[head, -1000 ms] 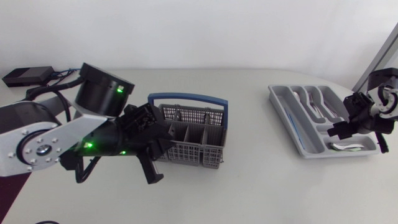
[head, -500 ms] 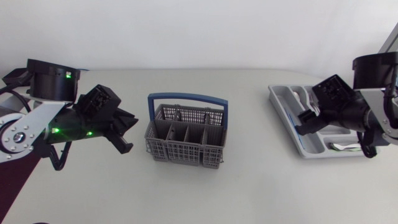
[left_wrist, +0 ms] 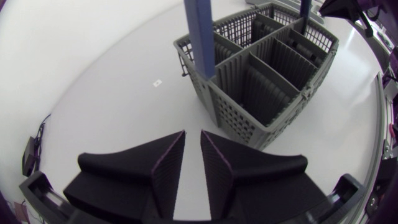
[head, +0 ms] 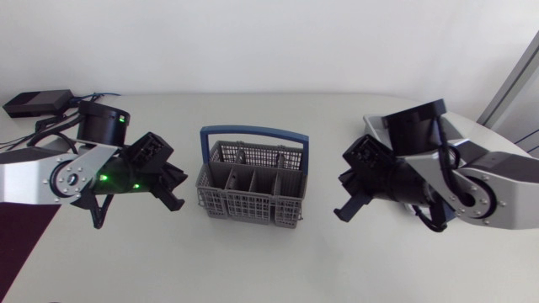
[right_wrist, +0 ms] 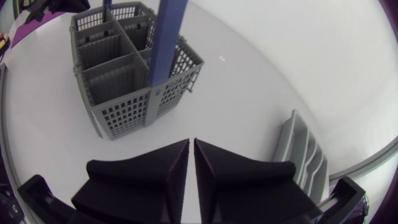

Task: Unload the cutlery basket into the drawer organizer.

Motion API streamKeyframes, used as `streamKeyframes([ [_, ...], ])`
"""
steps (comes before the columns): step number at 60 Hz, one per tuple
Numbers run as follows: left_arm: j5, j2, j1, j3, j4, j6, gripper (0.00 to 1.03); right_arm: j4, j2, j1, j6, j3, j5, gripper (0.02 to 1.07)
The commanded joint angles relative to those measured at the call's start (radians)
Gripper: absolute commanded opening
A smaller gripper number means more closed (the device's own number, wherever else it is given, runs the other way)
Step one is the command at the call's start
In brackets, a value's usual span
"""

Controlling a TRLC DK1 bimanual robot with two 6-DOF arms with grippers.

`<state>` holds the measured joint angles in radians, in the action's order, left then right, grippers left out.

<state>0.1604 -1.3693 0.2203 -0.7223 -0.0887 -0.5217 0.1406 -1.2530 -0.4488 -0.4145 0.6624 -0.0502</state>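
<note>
Both arms have shifted in the last second. Our right arm has swung off the drawer organizer [head: 371, 126] and brought the right gripper [head: 345, 195] in near the right side of the cutlery basket [head: 253, 189]. Our left arm drew away from the basket's front left corner and now sits with the left gripper [head: 174, 189] just to the basket's left, not touching it.

Each claw is pressed almost together, with only a thin slit between the wedge fingers and nothing pinched in either. The basket stands upright between the two grippers, its blue handle [head: 253, 132] arching over it. The organizer lies well to the basket's right, mostly hidden under our right arm.

We judge this to be a pause between picks, or the tail of the job. The compartments facing our left wrist look empty. In the head view something small may sit in the far row behind the handle, but we cannot tell what it is.

If a piece remains there, one claw must spread, come down from above clear of the handle, and close on it. The carry then runs to the organizer on the basket's right, so our right arm is the likelier one.
</note>
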Motion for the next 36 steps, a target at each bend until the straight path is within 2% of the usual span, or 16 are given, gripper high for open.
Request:
streamKeyframes([
  [1,0.013,-0.033,0.019,0.015,0.014,-0.020,0.22,-0.012,-0.052,-0.025,0.036,0.006,0.019,0.07],
  [18,0.039,-0.045,0.039,0.014,0.014,-0.020,0.22,-0.004,-0.181,-0.117,0.062,0.068,0.066,0.07],
  [36,0.060,-0.062,0.059,0.001,0.017,-0.020,0.22,-0.010,-0.309,-0.137,0.074,0.174,0.059,0.07],
])
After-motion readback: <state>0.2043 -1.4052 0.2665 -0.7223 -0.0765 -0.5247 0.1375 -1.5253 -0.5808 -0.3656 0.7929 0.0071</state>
